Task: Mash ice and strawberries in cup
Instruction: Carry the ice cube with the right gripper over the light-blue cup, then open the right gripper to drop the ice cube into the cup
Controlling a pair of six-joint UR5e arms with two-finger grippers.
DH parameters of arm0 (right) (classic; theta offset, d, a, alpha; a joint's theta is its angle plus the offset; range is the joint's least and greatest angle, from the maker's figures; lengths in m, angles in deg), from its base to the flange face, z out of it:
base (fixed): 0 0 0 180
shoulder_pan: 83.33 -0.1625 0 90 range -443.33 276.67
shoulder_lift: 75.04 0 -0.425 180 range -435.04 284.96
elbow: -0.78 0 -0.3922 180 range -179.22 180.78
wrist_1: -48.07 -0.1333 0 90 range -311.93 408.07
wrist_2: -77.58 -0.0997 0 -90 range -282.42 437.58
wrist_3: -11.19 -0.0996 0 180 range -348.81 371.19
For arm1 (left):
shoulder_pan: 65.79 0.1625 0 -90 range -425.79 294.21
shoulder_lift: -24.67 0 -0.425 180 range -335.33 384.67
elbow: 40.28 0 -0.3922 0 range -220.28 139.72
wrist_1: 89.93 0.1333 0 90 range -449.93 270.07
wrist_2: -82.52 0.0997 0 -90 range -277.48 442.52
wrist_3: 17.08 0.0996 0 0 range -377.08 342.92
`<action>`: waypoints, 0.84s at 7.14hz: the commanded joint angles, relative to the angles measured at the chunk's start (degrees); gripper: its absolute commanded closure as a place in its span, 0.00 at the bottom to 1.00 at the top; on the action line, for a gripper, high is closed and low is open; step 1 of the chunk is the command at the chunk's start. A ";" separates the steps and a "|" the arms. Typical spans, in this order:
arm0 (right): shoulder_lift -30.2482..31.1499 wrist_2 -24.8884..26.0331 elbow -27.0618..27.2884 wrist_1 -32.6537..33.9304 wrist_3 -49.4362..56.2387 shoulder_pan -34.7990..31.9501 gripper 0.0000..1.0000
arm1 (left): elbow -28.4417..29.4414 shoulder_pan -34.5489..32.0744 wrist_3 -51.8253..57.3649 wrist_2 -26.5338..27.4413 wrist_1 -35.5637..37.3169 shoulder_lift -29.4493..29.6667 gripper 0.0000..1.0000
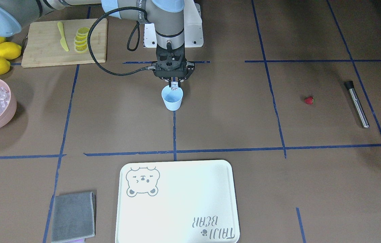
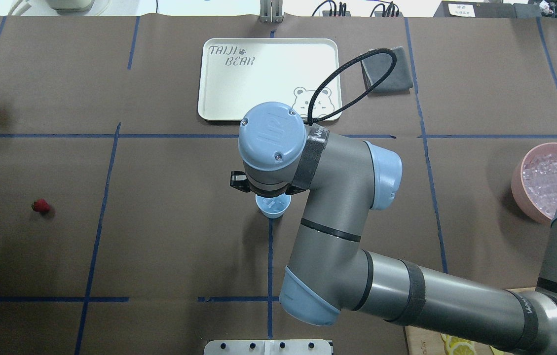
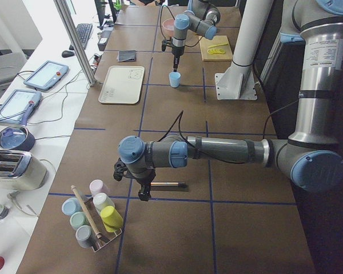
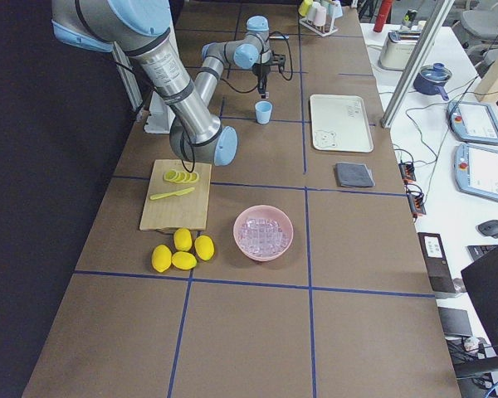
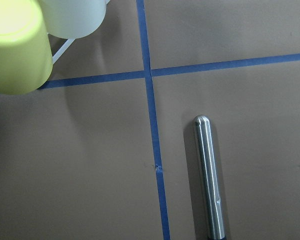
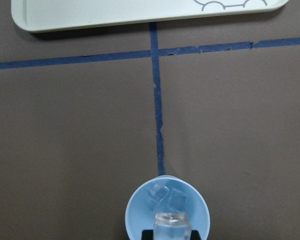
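The right gripper [image 1: 174, 84] clamps a clear glassy ice cube [image 6: 172, 225] above the small pale blue plastic cup [image 1: 172, 100]; the left gripper [image 3: 142, 194] is open and empty.

The desk [image 1: 227, 118] holds four lemons [image 1: 8, 50], one strawberry [image 1: 308, 100], one blue cup [image 1: 172, 99], one pink bowl [image 1: 6, 116], one tray [image 1: 177, 202], one grey cloth [image 1: 73, 216], one cutting board [image 1: 42, 50], one knife [image 1: 63, 40] and one steel rod [image 1: 356, 104]. Three ice cubes [image 6: 178, 200] show at the cup; the bowl's are too many to count.

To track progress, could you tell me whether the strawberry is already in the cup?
No, the strawberry lies on the table, well apart from the cup.
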 commanded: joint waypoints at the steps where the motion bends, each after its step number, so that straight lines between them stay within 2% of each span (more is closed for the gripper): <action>1: 0.33 0.42 0.13 0.14 0.06 0.53 0.00 | 0.07 0.00 0.00 0.00 0.00 0.00 0.00; 3: 0.15 0.42 0.39 0.14 0.32 0.19 0.00 | -0.20 0.09 0.00 0.00 -0.08 0.00 0.00; 5: 0.67 -1.59 0.39 0.14 3.90 -5.93 0.00 | -2.04 0.09 0.09 0.61 0.00 0.08 0.00; 6: 2.94 -5.17 0.39 0.14 10.36 -11.54 0.00 | -2.22 0.09 0.00 0.88 0.00 0.35 0.00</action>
